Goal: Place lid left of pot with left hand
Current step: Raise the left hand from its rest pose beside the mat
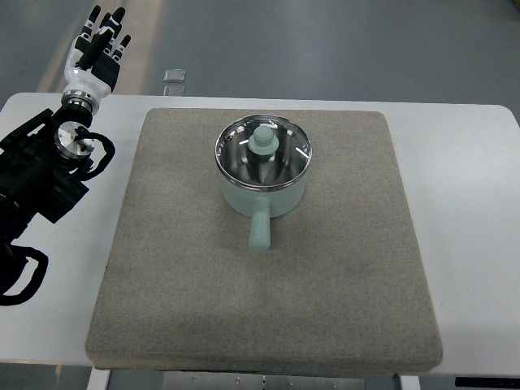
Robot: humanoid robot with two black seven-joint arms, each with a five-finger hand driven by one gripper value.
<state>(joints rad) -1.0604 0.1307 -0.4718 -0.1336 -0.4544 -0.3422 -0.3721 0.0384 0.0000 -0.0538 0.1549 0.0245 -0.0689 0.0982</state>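
Lid [262,143] seated on pot [263,180] mid-mat [162,268] — knob up for a top pinch — left hand [99,49] far off top-left, fingers extended, holding nothing.

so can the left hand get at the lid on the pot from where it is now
Probably yes: the left hand is open at the far left, and nothing lies between it and the glass lid with a mint-green knob on the mint-green pot.

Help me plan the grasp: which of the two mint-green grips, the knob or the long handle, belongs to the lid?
The round knob, standing at the centre of the glass lid. The long handle sticks out from the pot wall toward the camera.
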